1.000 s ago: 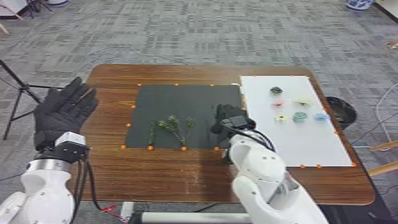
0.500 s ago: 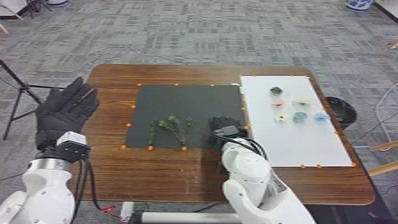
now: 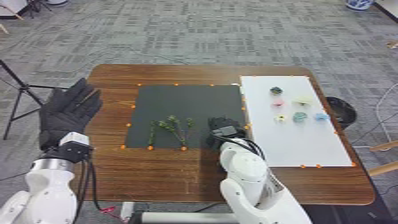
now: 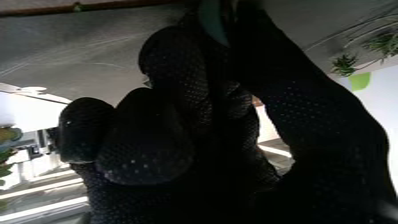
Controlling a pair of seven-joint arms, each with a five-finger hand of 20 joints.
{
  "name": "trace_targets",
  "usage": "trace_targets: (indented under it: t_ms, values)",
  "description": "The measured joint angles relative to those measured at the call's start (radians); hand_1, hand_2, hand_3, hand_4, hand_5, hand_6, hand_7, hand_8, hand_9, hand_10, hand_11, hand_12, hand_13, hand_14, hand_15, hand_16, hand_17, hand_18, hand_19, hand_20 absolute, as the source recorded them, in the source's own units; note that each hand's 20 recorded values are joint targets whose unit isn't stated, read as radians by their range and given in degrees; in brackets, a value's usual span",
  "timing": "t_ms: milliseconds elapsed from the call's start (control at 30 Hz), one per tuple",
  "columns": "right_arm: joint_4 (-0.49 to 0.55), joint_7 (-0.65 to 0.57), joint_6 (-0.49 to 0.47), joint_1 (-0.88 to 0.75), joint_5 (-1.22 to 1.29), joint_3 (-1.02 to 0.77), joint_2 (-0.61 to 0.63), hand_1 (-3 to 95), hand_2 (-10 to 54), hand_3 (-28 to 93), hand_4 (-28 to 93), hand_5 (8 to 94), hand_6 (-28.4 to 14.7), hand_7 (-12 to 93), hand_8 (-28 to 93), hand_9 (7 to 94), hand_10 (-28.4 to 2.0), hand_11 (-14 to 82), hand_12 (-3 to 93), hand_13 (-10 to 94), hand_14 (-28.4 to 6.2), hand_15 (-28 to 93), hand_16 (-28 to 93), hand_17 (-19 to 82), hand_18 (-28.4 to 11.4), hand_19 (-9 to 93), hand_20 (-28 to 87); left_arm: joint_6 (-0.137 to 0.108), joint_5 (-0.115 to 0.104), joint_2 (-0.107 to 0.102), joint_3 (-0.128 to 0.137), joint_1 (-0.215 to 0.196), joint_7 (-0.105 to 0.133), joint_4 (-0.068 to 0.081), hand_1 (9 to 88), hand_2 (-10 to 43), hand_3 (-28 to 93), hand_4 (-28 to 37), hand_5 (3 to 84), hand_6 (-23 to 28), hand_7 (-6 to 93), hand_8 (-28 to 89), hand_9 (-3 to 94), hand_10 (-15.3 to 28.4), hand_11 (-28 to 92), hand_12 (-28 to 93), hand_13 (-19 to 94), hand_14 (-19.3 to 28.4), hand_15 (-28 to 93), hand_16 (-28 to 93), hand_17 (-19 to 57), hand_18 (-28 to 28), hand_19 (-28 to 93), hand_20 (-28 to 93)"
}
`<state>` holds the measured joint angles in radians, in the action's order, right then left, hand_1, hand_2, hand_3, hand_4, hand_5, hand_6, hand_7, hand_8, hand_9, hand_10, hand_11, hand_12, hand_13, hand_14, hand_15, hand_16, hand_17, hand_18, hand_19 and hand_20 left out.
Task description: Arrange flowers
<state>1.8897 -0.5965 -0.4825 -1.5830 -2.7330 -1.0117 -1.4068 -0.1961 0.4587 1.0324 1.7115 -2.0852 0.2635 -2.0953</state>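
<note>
Step in hand, by my read: setting a stem piece on the black mat [image 3: 178, 102] on the table [image 3: 195, 175]. Do it low and slow, palm clear of the sprigs [image 3: 172, 125], line the piece up beside them, let it touch down flat, then ease thumb and fingers apart and lift straight up so nothing drags. Squeeze light; petals or leaves probably crush easily. Positions, all vs. the mat: white board [image 3: 320, 150] just right of it; left hand [image 3: 64, 110] well off its left side, fingers straight, released; right hand [image 3: 227, 127] over its near right corner, thumb and fingertips pinching a teal piece [image 4: 211, 22], leaf or bloom, can't tell. So that piece is right at the fingertips. Sprigs lie on the mat's near half, left of the right hand. Small flowers [image 3: 299, 117] sit on the board, right of mat and hand.
</note>
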Motion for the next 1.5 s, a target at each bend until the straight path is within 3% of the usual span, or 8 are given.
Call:
trace_targets:
  t_ms: [433, 967, 1033, 1167, 1500]
  values:
    - [0.003, 0.03, -0.019, 0.002, -0.02, -0.012, 0.0, 37.2, -9.5, 67, -18, 71.0, -4.5, 46, 14, 77.9, -14.3, 45.1, 35.7, 81, -5.5, 66, 39, 48, -23.6, 93, 29, -0.008, 0.0, 0.007, -0.015, 0.003, -0.01, 0.002, 26.0, 17.0, 72, -28.3, 42.6, 8.6, 14.1, -11, 37.1, 14.8, 20, 7, 28, 15.8, 25, -4, -6.5, 15.1, 38, 8]
    - [0.029, 0.029, -0.014, 0.006, -0.015, -0.014, 0.02, 34.8, -9.5, 68, -17, 73.4, -5.2, 46, -10, 78.0, -14.7, 44.1, 34.7, 81, -5.9, 66, 38, 48, -23.6, 93, 28, -0.008, 0.001, 0.012, -0.021, 0.008, -0.012, 0.003, 26.0, 16.7, 71, -28.3, 42.6, 8.7, 14.3, -11, 37.0, 14.8, 21, 7, 28, 15.8, 25, -5, -6.3, 14.9, 38, 7]
    - [0.036, 0.024, -0.015, 0.006, -0.005, -0.014, 0.022, 35.2, -9.5, 68, -17, 76.7, -5.1, 39, -9, 79.8, -14.5, 41.5, 32.8, 82, -5.9, 65, 38, 48, -24.0, 93, 28, -0.008, 0.0, 0.012, -0.021, 0.007, -0.012, 0.003, 26.0, 16.6, 71, -28.3, 42.6, 8.7, 14.3, -11, 37.0, 14.8, 21, 7, 28, 15.8, 25, -5, -6.3, 14.9, 38, 7]
    - [0.061, 0.012, -0.016, 0.004, 0.029, -0.015, 0.029, 35.5, -9.5, 68, -17, 78.3, -4.9, 36, -8, 81.5, -14.4, 39.2, 32.1, 83, -5.9, 65, 38, 49, -24.2, 93, 28, -0.009, 0.0, 0.012, -0.021, 0.007, -0.011, 0.003, 25.8, 16.5, 71, -28.3, 42.6, 8.7, 14.3, -11, 36.9, 14.8, 21, 7, 28, 15.8, 26, -5, -6.5, 15.0, 38, 7]
    - [0.112, 0.007, -0.003, -0.006, 0.049, -0.036, 0.036, 34.6, -9.5, 68, -16, 76.7, -4.8, 40, -6, 81.3, -14.6, 39.2, 32.9, 82, -6.0, 65, 38, 49, -24.2, 93, 28, -0.01, 0.0, 0.012, -0.02, 0.007, -0.011, 0.003, 25.7, 16.4, 71, -28.3, 42.7, 8.7, 14.1, -11, 37.0, 14.8, 20, 7, 28, 15.6, 25, -5, -6.4, 15.1, 38, 7]
